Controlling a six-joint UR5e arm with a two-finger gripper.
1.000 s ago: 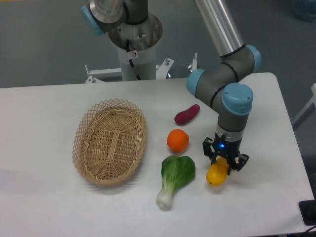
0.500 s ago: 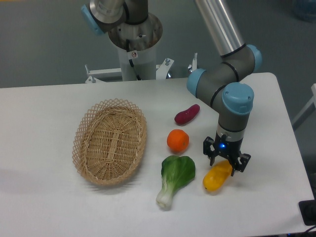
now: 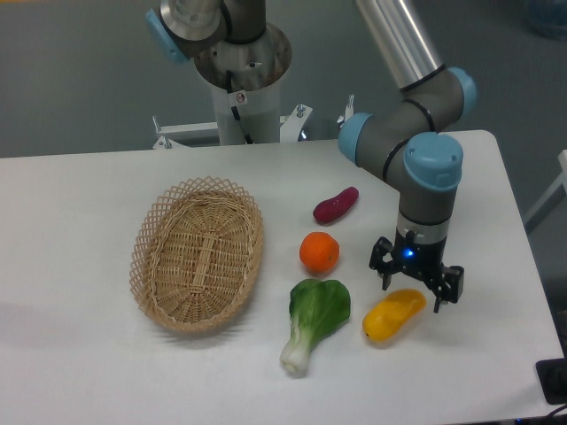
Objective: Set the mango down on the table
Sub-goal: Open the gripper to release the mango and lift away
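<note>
The mango (image 3: 391,315), yellow and oblong with an orange tinge, lies flat on the white table (image 3: 80,372) at the front right, just right of the green vegetable. My gripper (image 3: 416,289) is open and hangs just above the mango's right end, its fingers spread wide and apart from the fruit. The mango lies free on the tabletop.
A green bok choy (image 3: 314,320) lies left of the mango. An orange (image 3: 319,252) and a purple sweet potato (image 3: 336,204) lie behind it. A woven wicker basket (image 3: 198,252) stands at the left. The table's right edge runs close by the gripper.
The gripper has opened, let go of the mango and moved a little right and up. The mango has settled flat on the table, tipped over to lie on its side.
</note>
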